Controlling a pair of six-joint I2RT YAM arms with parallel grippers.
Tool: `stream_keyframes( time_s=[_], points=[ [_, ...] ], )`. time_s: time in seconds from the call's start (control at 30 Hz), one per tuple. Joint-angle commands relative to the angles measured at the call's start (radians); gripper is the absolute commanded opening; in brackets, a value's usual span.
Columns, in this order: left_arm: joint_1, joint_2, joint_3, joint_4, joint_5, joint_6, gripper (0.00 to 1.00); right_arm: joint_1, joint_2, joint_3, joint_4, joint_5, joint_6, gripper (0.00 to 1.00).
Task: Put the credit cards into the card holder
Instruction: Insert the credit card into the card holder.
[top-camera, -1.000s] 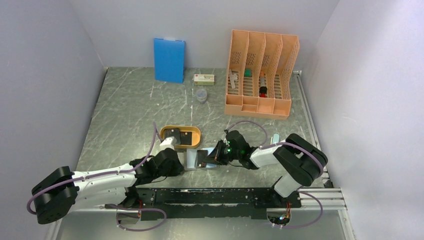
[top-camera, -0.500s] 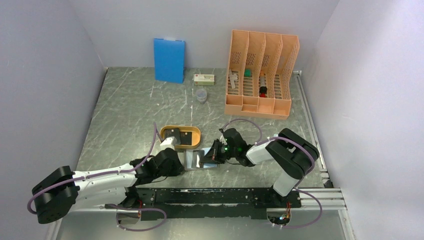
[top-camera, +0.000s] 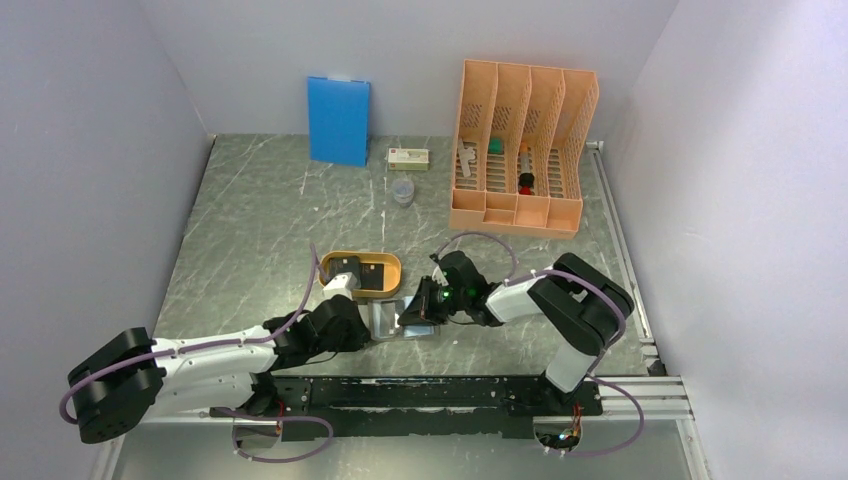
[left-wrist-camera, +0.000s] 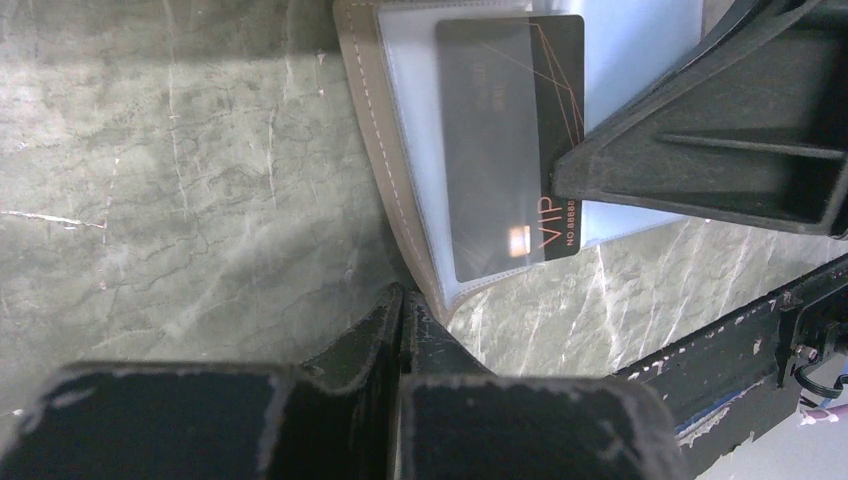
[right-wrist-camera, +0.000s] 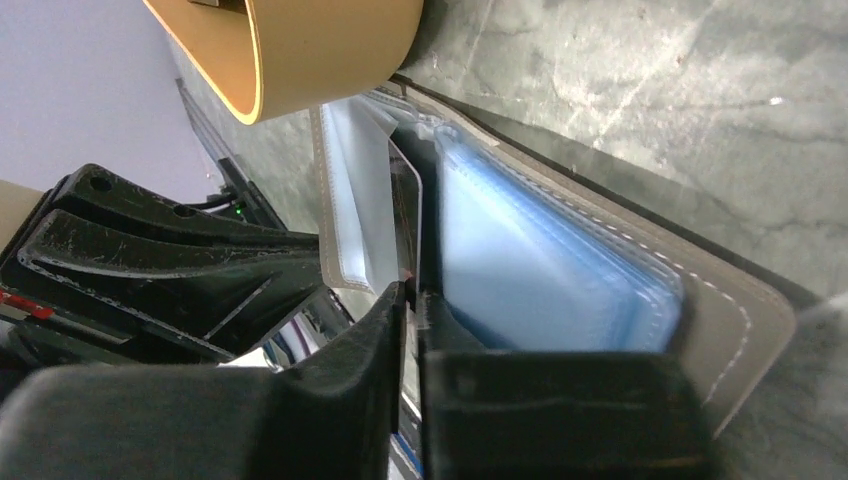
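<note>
The grey-taupe card holder (top-camera: 392, 322) lies open between the two grippers, its pale blue pockets (right-wrist-camera: 540, 270) fanned out. My left gripper (left-wrist-camera: 402, 298) is shut on the holder's near corner (left-wrist-camera: 385, 190), and that flap lies flat. A black credit card (left-wrist-camera: 505, 140) marked VIP sits mostly inside a glossy pocket. My right gripper (right-wrist-camera: 412, 292) is just opening at the card's outer edge, which shows edge-on as the thin card (right-wrist-camera: 406, 215) in the right wrist view. Two more dark cards lie in the orange tray.
The shallow orange tray (top-camera: 385, 270) sits just behind the holder, close to both grippers. Further back stand a blue board (top-camera: 338, 120), a small box (top-camera: 408, 157), a clear cup (top-camera: 402, 190) and an orange file rack (top-camera: 520, 150). A black rail (top-camera: 450, 390) runs along the near edge.
My right gripper has moved left towards the holder, sliding the card further into the pocket. The left gripper has stayed where it was.
</note>
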Motion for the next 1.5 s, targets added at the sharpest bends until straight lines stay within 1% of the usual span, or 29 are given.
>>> stream_keyframes(
  time_s=[0.0,0.03,0.1,0.13,0.2,0.37,0.63,1.03,1.17,1.23,1.4,1.47],
  points=[
    [-0.005,0.012,-0.022,-0.066,0.024,0.018,0.05,0.017,-0.051,0.012,-0.159,0.038,-0.071,0.18],
    [-0.006,0.009,-0.023,-0.072,0.02,0.017,0.05,0.017,-0.065,0.017,-0.184,0.05,-0.08,0.28],
    [-0.005,-0.001,-0.023,-0.083,0.013,0.015,0.05,0.017,-0.095,0.033,-0.235,0.076,-0.1,0.39],
    [-0.005,-0.004,-0.023,-0.09,0.008,0.014,0.05,0.017,-0.104,0.041,-0.258,0.088,-0.109,0.43],
    [-0.005,-0.012,-0.026,-0.098,0.002,0.011,0.05,0.018,-0.118,0.062,-0.304,0.114,-0.132,0.48],
    [-0.005,-0.026,-0.031,-0.103,-0.004,0.009,0.05,0.026,-0.111,0.102,-0.352,0.133,-0.172,0.49],
    [-0.006,0.011,-0.02,-0.065,0.007,0.023,0.05,0.118,-0.06,0.202,-0.445,0.217,-0.246,0.49],
    [-0.005,0.06,-0.014,-0.025,0.017,0.036,0.05,0.21,-0.05,0.268,-0.49,0.274,-0.31,0.48],
    [-0.005,0.056,-0.007,-0.04,0.012,0.036,0.05,0.217,-0.068,0.267,-0.517,0.297,-0.32,0.49],
    [-0.005,0.04,-0.006,-0.059,0.002,0.036,0.05,0.22,-0.093,0.269,-0.538,0.316,-0.327,0.53],
    [-0.005,-0.037,0.002,-0.142,-0.026,0.026,0.05,0.222,-0.185,0.282,-0.64,0.401,-0.335,0.7],
    [-0.005,-0.067,0.01,-0.176,-0.035,0.022,0.05,0.223,-0.221,0.283,-0.673,0.425,-0.33,0.74]
  ],
)
